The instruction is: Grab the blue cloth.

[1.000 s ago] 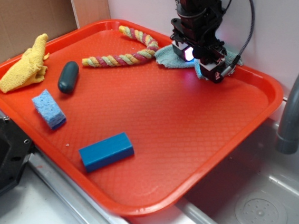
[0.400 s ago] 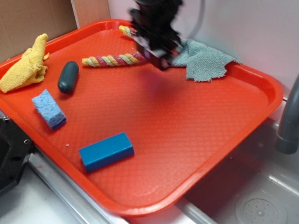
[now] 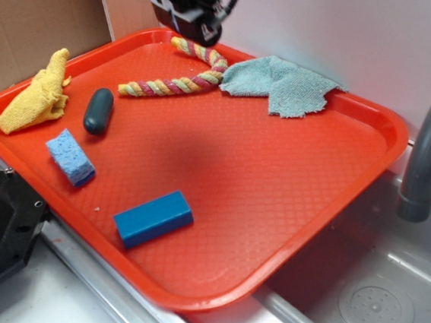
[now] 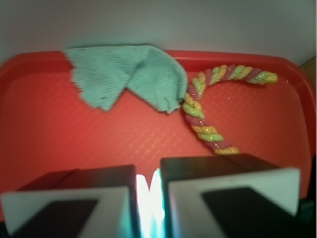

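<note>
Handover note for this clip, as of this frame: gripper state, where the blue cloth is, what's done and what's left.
Gripper: nearly shut, holding nothing, raised over the tray's far-left edge.
Blue cloth: lying rumpled at the tray's back edge, one end touching the rope toy.
Done: nothing; cloth not grasped.
Left: open the gripper, move it over the cloth, descend, close, lift.

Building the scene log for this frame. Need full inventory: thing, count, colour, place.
blue cloth: 1, pale grey-blue, tray's far edge, rumpled
rope: 1, red-yellow-green twist, left of cloth, end touching it
yellow rag: 1, yellow, tray's left edge
oval object: 1, dark green, beside rag
sponge: 1, light blue, front left
block: 1, bright blue, front centre
tray: 1, red, by sink
faucet: 1, grey, right
cardboard: 1, brown, back left
gripper: 1, black, nearly shut, empty, raised over tray's far-left
</note>
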Motion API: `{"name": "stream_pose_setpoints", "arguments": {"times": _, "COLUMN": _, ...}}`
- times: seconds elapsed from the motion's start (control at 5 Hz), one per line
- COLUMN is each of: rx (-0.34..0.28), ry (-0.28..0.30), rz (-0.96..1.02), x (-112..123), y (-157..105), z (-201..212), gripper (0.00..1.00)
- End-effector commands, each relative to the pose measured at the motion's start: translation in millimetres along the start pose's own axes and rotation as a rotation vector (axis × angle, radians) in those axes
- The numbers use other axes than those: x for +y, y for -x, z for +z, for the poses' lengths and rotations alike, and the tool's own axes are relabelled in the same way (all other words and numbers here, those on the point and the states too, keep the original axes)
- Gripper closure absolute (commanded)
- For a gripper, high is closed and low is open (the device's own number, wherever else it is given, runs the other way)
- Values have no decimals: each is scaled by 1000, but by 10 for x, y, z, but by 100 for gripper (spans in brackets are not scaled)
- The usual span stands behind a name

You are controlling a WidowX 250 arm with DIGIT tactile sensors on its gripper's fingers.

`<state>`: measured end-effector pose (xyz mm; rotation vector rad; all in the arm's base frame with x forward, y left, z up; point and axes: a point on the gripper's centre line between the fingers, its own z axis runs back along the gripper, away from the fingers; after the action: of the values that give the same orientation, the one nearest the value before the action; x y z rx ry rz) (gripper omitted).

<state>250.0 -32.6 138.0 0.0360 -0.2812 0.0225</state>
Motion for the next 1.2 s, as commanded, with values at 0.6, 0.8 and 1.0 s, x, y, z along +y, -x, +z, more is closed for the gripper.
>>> {"name": "stream_pose_setpoints", "arguments": {"times": 0.6, "rx": -247, "ry": 33, "rz": -196, "x": 55, "y": -869, "z": -1001, "gripper": 0}}
{"name": "stream_pose_setpoints", "arguments": {"times": 0.8, "rx": -248, "ry": 106, "rz": -267, "x": -30, "y": -1004, "z": -1142, "gripper": 0}}
{"name": "stream_pose_setpoints", "arguments": {"times": 1.0, "rx": -230, "ry": 87, "rz": -311, "x": -46, "y": -1063, "z": -1266, "gripper": 0}}
